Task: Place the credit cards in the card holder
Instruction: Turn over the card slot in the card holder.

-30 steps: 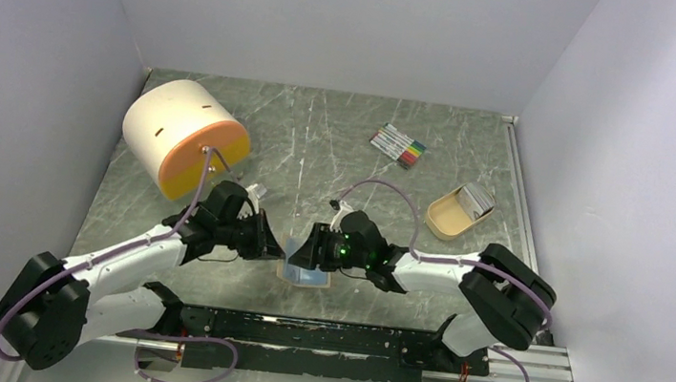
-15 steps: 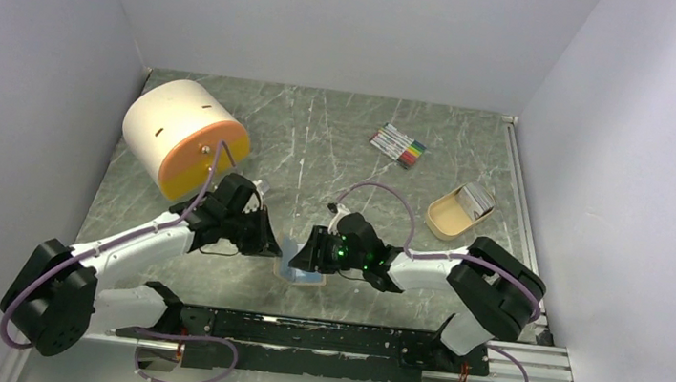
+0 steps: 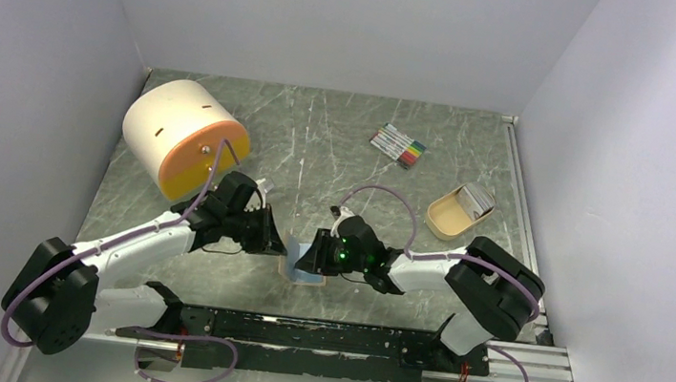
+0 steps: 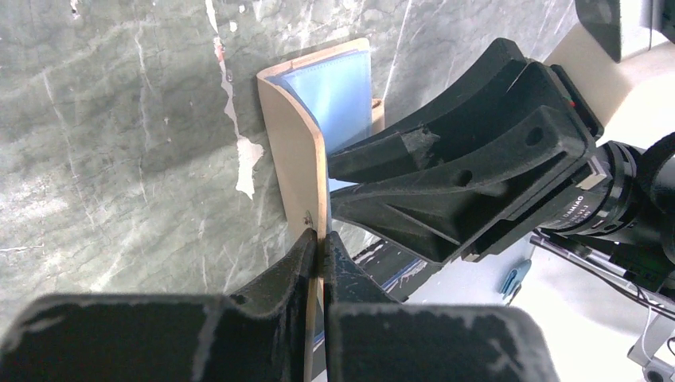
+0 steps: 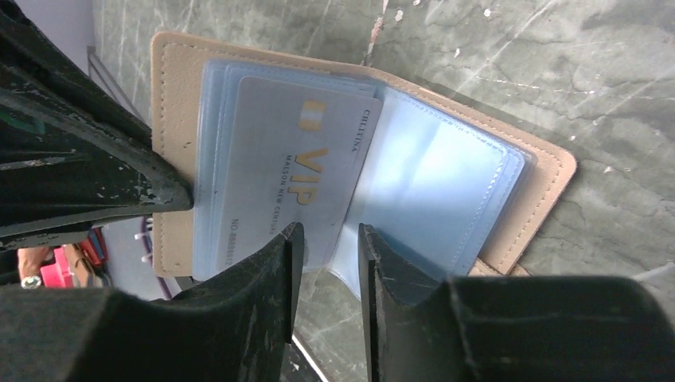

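The tan card holder (image 3: pixel 308 272) lies open between my grippers near the table's front. My left gripper (image 4: pixel 321 239) is shut on its left cover (image 4: pixel 298 143) and holds that flap upright. In the right wrist view the card holder (image 5: pixel 535 181) shows pale blue sleeves, and a silver VIP credit card (image 5: pixel 290 163) sits in a sleeve on the raised flap. My right gripper (image 5: pixel 326 248) is open, its fingers at the lower edge of the card and sleeves, with a gap between them. More credit cards (image 3: pixel 478 198) stand in the tan tray (image 3: pixel 447 222).
A white and orange cylinder (image 3: pixel 184 137) lies at the back left. A bundle of coloured markers (image 3: pixel 398 146) lies at the back middle. The tray stands at the right by a metal rail (image 3: pixel 518 197). The two grippers (image 3: pixel 276 240) (image 3: pixel 307 257) are very close together.
My left gripper has barely moved, still holding the holder's left cover upright. The right gripper has stayed at the holder, moving only slightly.
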{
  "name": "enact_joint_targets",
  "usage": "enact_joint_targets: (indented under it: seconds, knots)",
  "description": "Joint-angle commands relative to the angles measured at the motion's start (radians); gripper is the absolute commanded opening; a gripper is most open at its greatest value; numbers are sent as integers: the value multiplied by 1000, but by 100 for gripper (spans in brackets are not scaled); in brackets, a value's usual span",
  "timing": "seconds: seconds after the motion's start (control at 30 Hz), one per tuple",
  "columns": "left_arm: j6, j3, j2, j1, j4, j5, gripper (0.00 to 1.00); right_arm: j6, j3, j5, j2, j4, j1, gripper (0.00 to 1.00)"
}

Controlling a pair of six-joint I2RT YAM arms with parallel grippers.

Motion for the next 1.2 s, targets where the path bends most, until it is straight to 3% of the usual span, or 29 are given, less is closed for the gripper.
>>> enact_joint_targets:
  seconds: [0.0,0.27,0.6,1.07,1.17]
  knots:
    - [-17,-11,-18,-6,58,44,9,-39,15,57,6,-45,-4,34]
    - [-27,-35,14,-5,113,51,9,-51,13,71,13,-61,-3,29]
    - [-25,-28,9,-6,111,35,26,-62,26,63,12,-70,-3,28]
    - [-10,-28,65,-6,140,20,23,-60,23,57,12,-65,-3,28]
    - [-8,-30,67,-6,147,24,16,-60,21,60,11,-64,-3,28]
